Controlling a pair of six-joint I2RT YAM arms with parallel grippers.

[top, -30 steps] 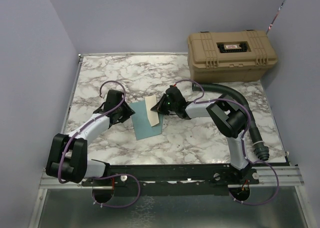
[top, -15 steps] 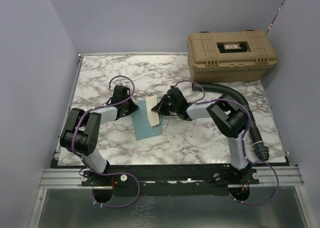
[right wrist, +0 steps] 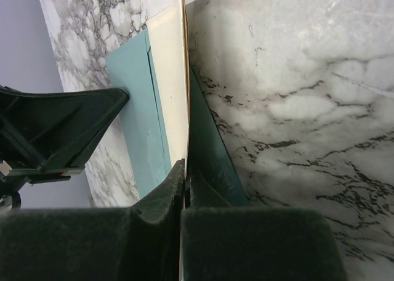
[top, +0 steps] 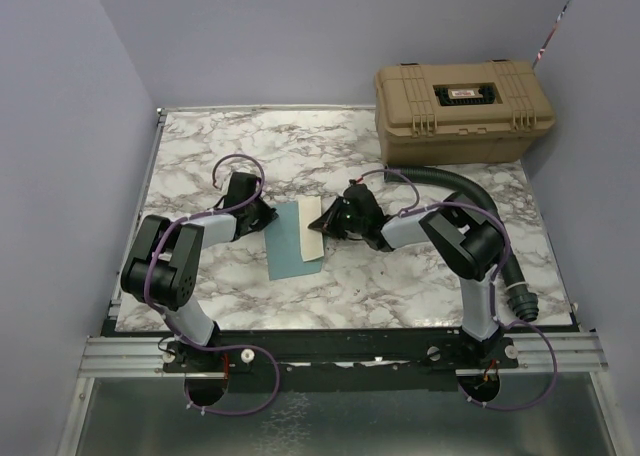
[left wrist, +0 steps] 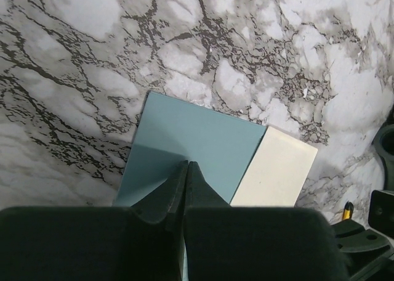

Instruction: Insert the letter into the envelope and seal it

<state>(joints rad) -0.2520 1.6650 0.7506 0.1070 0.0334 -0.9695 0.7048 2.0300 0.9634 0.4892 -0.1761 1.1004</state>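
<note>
Top view: your arms mask the grip points. Envelope (top: 288,244) lies flat mid-desk (top: 200,156), letter (top: 312,234) along its right edge. Case (top: 462,101) sits far right.

Left wrist: left tool (left wrist: 186,165) fully closed, tips at the envelope; whether it grips cannot be told.

Right wrist: right tool (right wrist: 185,164) clamped on the letter's raised edge.

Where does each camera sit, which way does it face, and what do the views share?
Top: above and behind the robot, looking down at the table; left arm and right arm show.
Left wrist: on the left arm, facing down past the shut left end effector onto the envelope.
Right wrist: on the right arm, facing across the table past the right end effector, shut on the letter.
Shared: both wrist views show envelope and letter.
</note>
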